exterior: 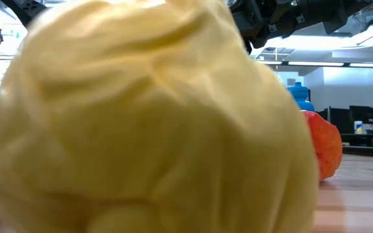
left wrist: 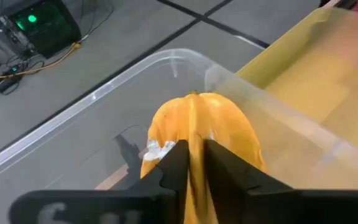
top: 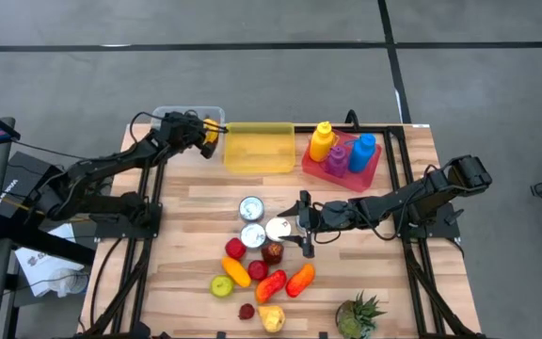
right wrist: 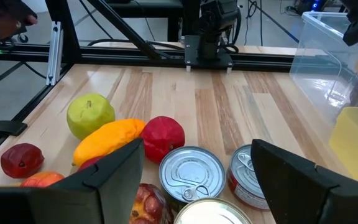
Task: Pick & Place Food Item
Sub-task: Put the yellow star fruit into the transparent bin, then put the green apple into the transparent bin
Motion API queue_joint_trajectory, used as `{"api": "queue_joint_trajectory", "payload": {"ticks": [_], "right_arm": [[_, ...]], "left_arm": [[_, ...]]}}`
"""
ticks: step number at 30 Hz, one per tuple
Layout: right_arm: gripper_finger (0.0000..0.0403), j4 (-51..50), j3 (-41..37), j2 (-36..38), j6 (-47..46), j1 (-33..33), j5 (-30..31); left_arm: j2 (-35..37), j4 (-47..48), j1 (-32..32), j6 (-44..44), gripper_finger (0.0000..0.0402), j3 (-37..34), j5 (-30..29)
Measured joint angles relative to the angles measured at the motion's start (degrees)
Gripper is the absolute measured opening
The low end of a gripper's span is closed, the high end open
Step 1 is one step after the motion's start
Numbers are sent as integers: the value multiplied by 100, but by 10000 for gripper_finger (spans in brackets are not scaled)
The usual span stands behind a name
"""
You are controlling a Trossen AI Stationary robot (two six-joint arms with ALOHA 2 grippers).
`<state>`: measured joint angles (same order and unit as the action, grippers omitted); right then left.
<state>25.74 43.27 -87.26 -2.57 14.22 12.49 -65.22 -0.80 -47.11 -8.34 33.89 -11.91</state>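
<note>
An orange food item (left wrist: pixel 197 118) is over the clear bin (left wrist: pixel 104 87) at the table's far left, close to the wall it shares with the yellow bin (top: pixel 257 151). My left gripper (top: pixel 211 132) is shut on the item. My right gripper (top: pixel 301 226) stands open at mid-table, just above three tin cans (right wrist: pixel 191 171), with nothing between its fingers. Near the front edge lie more loose food items (top: pixel 262 278). My left gripper pinches the orange food item between its two fingers, which close on a narrow fold of its near side (left wrist: pixel 194 149). The fingers (left wrist: pixel 229 174) slant downward toward the table's far edge. The item sticks out beyond the fingertips, lifted clear above the bin's floor.
A red tray (top: pixel 370 174) with yellow, purple and blue bottles stands at the far right. A pineapple (top: pixel 358 315) lies at the front right. In the low view a big yellow food item (exterior: pixel 141 116) fills the picture, with an orange-red one (exterior: pixel 322 142) behind it.
</note>
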Motion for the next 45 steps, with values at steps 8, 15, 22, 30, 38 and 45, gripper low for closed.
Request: {"api": "queue_joint_trajectory", "payload": {"ticks": [8, 15, 22, 30, 38, 45], "right_arm": [[285, -2, -1, 0, 0, 0, 0], [285, 0, -2, 0, 11, 0, -1], [285, 55, -4, 0, 111, 0, -2], [285, 26, -4, 0, 109, 0, -2], [285, -69, -4, 2, 33, 0, -2], [285, -199, -4, 2, -46, 0, -2]], "left_arm": [[34, 89, -1, -25, 185, 0, 83], [285, -172, 30, -33, 290, 0, -3], [1464, -321, 539, 51, 295, 0, 1283], [2368, 804, 1827, 746, 279, 4, 2867], [2345, 1796, 4011, 1053, 296, 2, 3432], [2085, 2155, 5847, 2033, 329, 0, 3332]]}}
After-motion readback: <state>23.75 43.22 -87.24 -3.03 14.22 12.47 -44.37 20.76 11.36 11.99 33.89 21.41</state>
